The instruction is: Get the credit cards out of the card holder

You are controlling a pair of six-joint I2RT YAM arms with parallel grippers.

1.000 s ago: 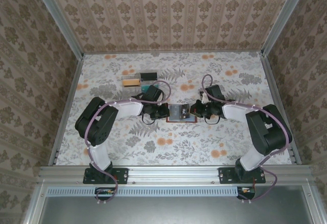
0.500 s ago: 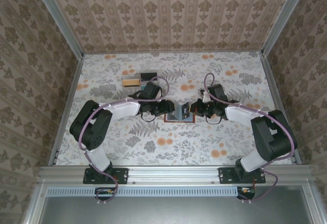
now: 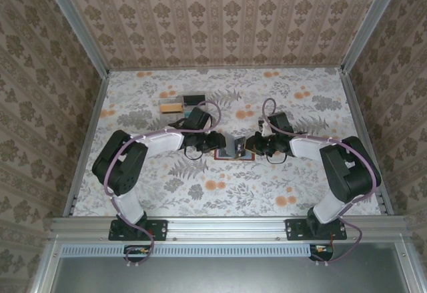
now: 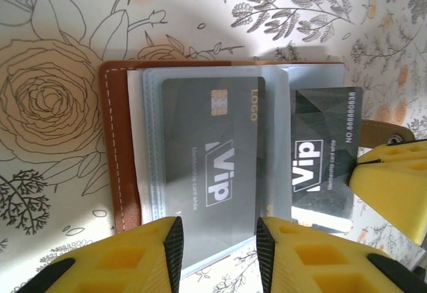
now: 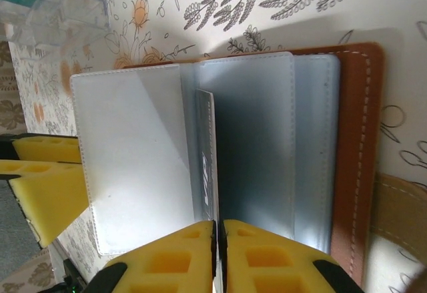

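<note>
Floral desk [image 3: 287,99] before me is carrying the open card holder [image 4: 119,139] at centre; a clear tray [image 3: 181,103] is lying far left.

Left arm [image 3: 127,166] and right arm [image 3: 347,166]: black joints, white links, a lilac cable looping along each. Left tool [image 4: 217,239] has chunky yellow fingers edged in black. Right tool [image 5: 218,239] matches, same yellow.

The black-and-white left arm [image 3: 160,141] and right arm [image 3: 313,147] fold inward, wrists nearly meeting; the yellow-fingered left gripper [image 4: 217,253] stands parted, the yellow-fingered right gripper [image 5: 218,253] pinched almost closed.
</note>
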